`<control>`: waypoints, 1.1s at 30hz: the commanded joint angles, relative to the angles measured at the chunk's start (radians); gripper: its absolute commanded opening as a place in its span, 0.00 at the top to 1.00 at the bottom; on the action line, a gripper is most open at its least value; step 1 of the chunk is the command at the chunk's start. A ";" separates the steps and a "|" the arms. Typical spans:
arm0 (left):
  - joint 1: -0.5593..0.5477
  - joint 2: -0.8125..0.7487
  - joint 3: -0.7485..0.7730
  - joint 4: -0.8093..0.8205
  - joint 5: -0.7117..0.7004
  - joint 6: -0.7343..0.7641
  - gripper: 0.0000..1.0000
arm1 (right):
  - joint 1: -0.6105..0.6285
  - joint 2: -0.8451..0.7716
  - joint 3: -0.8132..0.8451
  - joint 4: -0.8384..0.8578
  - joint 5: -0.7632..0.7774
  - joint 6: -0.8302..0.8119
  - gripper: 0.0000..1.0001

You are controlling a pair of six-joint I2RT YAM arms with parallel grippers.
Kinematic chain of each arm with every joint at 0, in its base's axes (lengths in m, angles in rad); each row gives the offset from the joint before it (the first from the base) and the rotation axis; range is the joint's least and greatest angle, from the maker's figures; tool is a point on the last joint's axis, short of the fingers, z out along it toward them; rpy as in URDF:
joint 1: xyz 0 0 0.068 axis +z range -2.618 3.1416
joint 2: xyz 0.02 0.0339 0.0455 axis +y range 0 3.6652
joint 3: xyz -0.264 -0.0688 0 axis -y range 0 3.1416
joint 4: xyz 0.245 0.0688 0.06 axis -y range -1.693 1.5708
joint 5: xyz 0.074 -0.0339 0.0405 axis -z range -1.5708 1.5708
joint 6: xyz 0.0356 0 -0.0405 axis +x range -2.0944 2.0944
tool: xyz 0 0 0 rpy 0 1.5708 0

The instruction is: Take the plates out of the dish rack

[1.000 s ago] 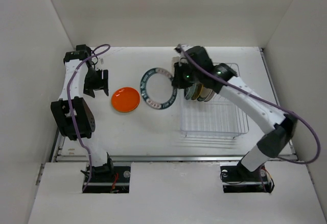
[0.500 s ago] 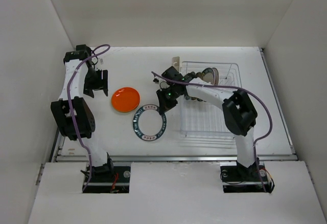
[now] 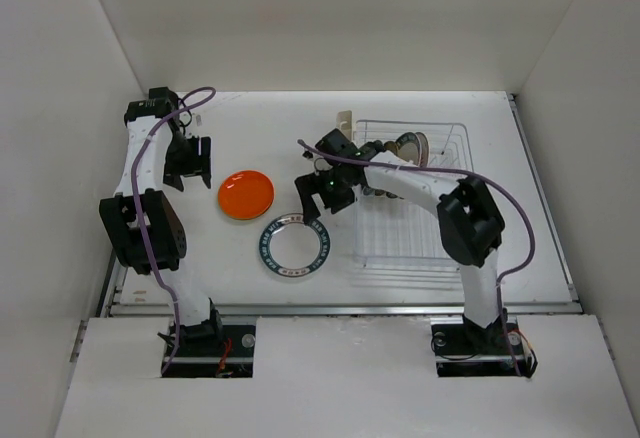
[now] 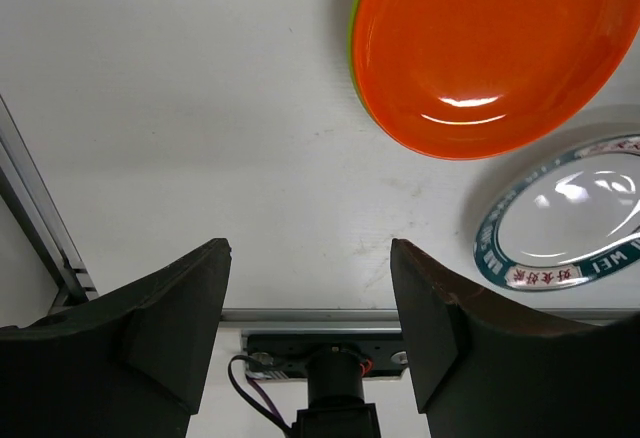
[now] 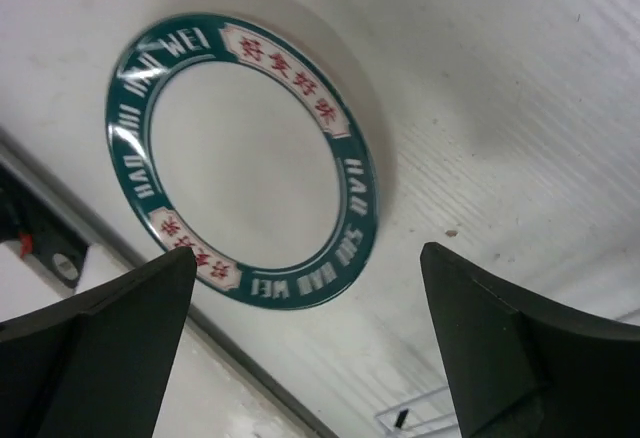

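Left fingers (image 4: 150, 333) and right fingers (image 5: 90, 348) gape empty; orange plate (image 4: 480, 48) mostly hides lime plate (image 4: 354, 33).

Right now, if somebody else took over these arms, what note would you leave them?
Left tool: open, empty, near the orange plate.
Right tool: open, empty, over the teal-rimmed plate, which lies flat on the table.
Done: three plates out; the orange one sits on a lime green plate.
Left: the plates standing at the dish rack's far end; count unclear.
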 commanded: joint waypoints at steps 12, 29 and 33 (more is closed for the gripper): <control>0.008 -0.063 0.026 -0.028 -0.010 -0.005 0.38 | -0.161 -0.613 0.103 -0.061 0.616 0.247 0.00; 0.008 -0.081 0.015 -0.037 -0.020 -0.005 0.38 | -0.438 -0.584 -0.173 -0.091 0.720 0.303 0.53; 0.008 -0.090 0.006 -0.037 -0.020 -0.005 0.38 | -0.458 -0.560 -0.207 -0.069 0.711 0.303 0.57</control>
